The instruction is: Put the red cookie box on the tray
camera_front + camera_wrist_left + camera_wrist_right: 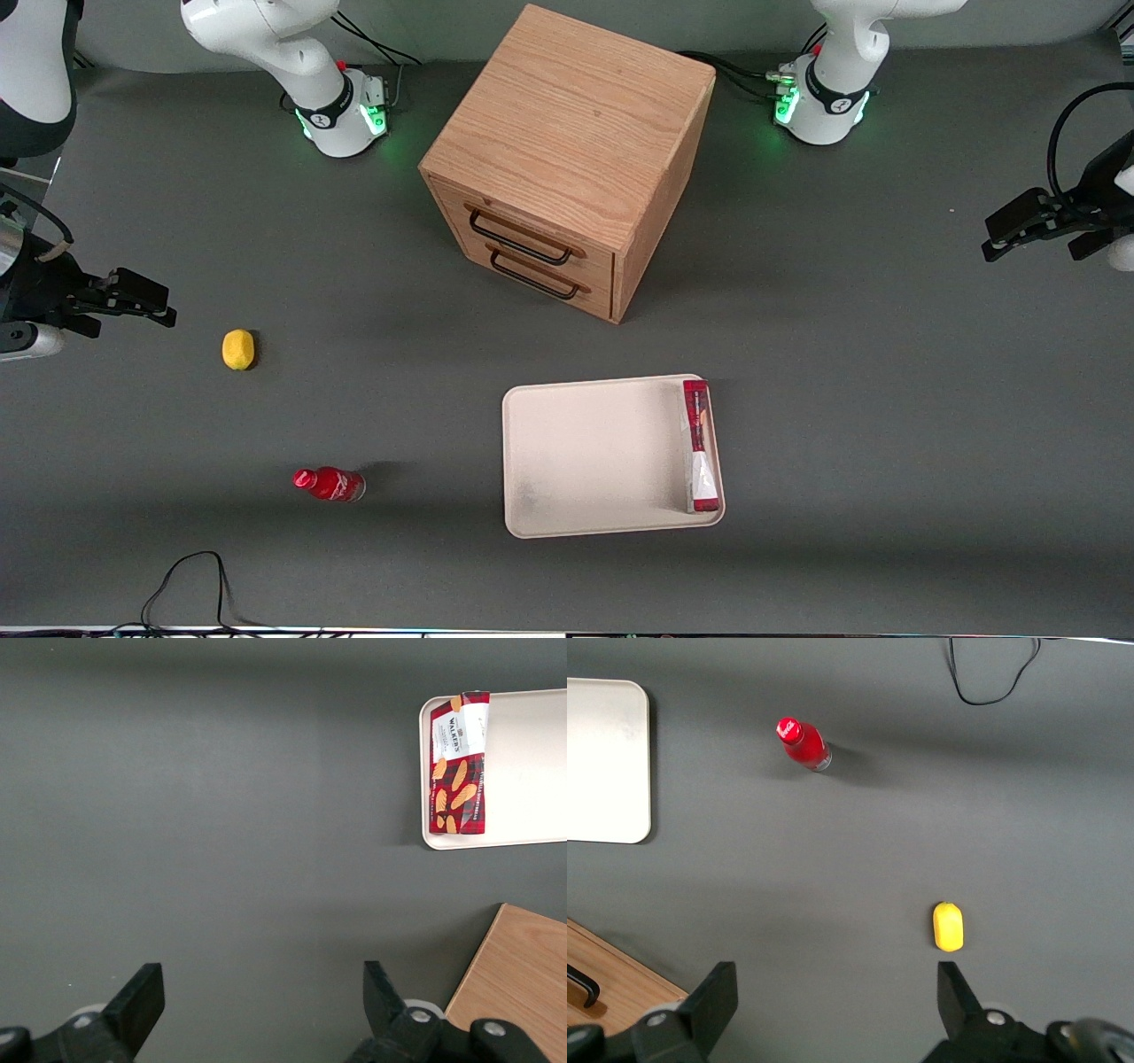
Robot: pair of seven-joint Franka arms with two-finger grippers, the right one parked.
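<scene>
The red cookie box [699, 446] lies in the pale cream tray [585, 456], along the short side nearest the working arm. In the left wrist view the box [460, 763] shows its cookie pictures and rests just inside the tray's rim [425, 806]. My gripper [1019, 230] hangs high over bare table at the working arm's end, well away from the tray. Its fingers [142, 997] stand wide apart with nothing between them, and the gripper [261, 992] is open.
A wooden drawer cabinet [567, 159] with two black handles stands farther from the front camera than the tray. A small red bottle [330, 484] and a yellow lemon [237, 349] sit toward the parked arm's end. A black cable [190, 585] loops at the table's near edge.
</scene>
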